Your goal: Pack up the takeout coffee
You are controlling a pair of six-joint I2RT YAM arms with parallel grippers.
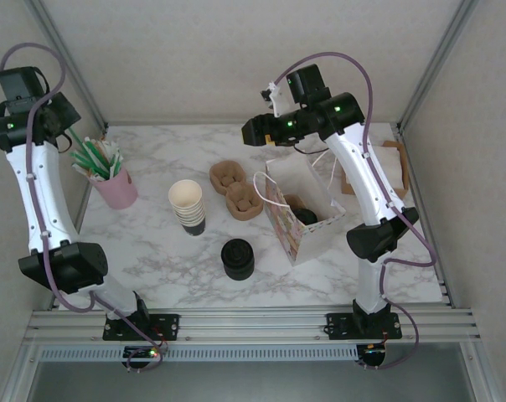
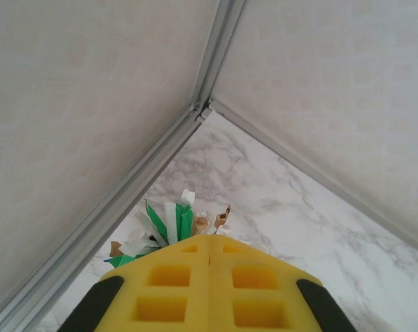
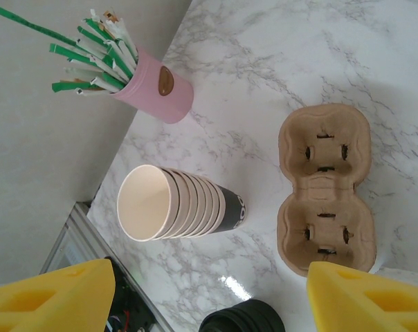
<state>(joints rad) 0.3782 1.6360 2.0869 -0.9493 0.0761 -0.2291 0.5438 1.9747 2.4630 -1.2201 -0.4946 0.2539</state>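
Observation:
The takeout coffee (image 1: 307, 217) shows as a round black lid deep inside the open white paper bag (image 1: 296, 239), next to something brown; its body is hidden by the bag walls. My right gripper (image 1: 251, 131) hangs high above the table, behind and left of the bag. It is open, its yellow fingers (image 3: 365, 297) wide apart with nothing between them. My left gripper (image 1: 67, 136) is raised at the far left near the back corner. It is shut on a green straw, its yellow pads (image 2: 209, 277) pressed together above the straws (image 2: 169, 225).
A stack of lidless cream cups (image 1: 187, 206) (image 3: 174, 203) and a stack of black lids (image 1: 237, 259) (image 3: 242, 321) stand left of the bag. A two-cup pulp carrier lies behind them. A pink straw holder (image 1: 116, 188) (image 3: 160, 93) stands far left; brown flat paper (image 1: 389, 166) lies at the right.

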